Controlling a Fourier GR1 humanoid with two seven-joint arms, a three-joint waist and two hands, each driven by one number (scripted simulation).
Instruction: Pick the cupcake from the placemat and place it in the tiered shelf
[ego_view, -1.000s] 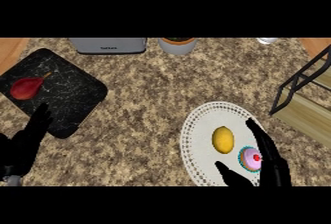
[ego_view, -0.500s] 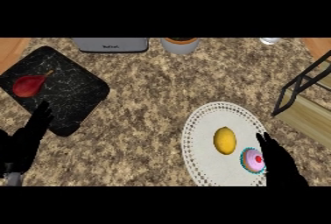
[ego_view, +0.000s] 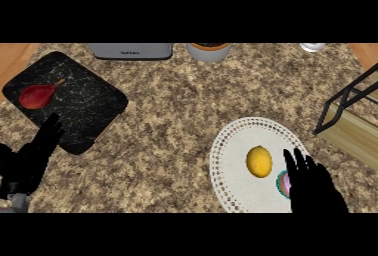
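covering most of the cupcake (ego_view: 283, 183) on the white placemat (ego_view: 229, 150), right hand (ego_view: 314, 190) fingers straight, gripping nothing; lemon (ego_view: 258, 161) just left; left hand (ego_view: 33, 157) open.

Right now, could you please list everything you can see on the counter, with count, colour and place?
Placemat: one, white, lacy rim, lower right of the counter.
Lemon: one, yellow, middle of the placemat.
Cupcake: one, pink with a teal rim, on the placemat right of the lemon, mostly hidden by the right hand.
Board: one, black marbled, upper left.
Pear: one, red, on the board.
Shelf: one, black frame with a wooden tier, right edge.
Appliance: one, grey, top edge.
Pot: one, grey, top edge.
Glass object: one, clear, top right; kind unclear.
Left hand: black, lower left, open, resting.
Right hand: black, fingers straight, over the cupcake.
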